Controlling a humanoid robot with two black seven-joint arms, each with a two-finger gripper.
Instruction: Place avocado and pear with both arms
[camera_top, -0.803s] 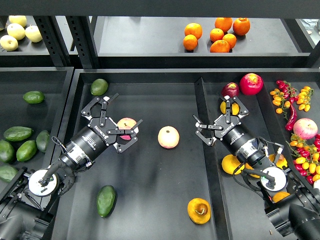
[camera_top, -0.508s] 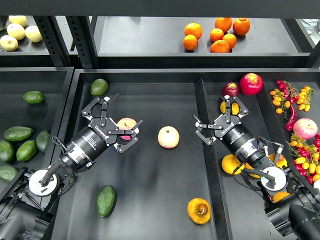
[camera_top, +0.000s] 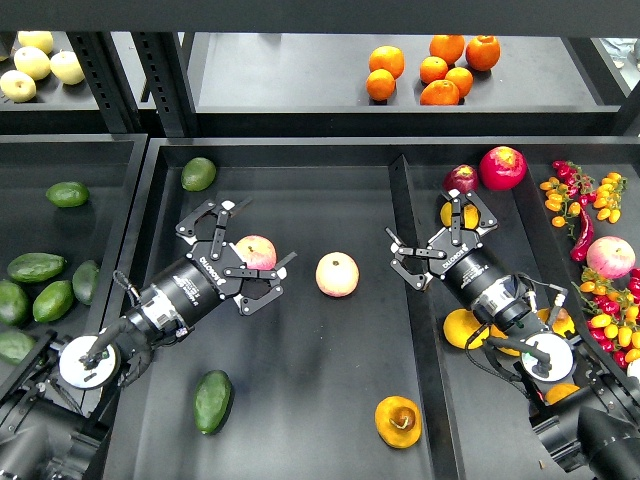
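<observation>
Two arms over the middle tray (camera_top: 300, 185), both hands spread open and holding nothing. Left hand (camera_top: 243, 255) has shifted since half a second ago: slid a little right and toward the camera, now sitting lower, its fingers splayed around a pink-and-yellow apple (camera_top: 255, 251) without visible grip. Right hand (camera_top: 440, 240) has not moved; it hovers over the divider between the middle tray and the right-hand tray, an orange-yellow fruit just behind its upper finger.

Task fruit untouched. Avocado (camera_top: 212, 401) lies on the tray floor near the front, below the left forearm, well apart from the left hand. Pear (camera_top: 398, 421) sits at the front of the same tray, hollow end up, near the divider, well in front of the right hand. A second apple (camera_top: 337, 274) rests between the two hands. Rounder, lighter avocado (camera_top: 198, 173) at the tray's back left corner.

Reading: both fruits already lie in the middle tray and both hands are free, so placing looks done and the left arm's drift may be a withdrawal. Uncertain.
</observation>
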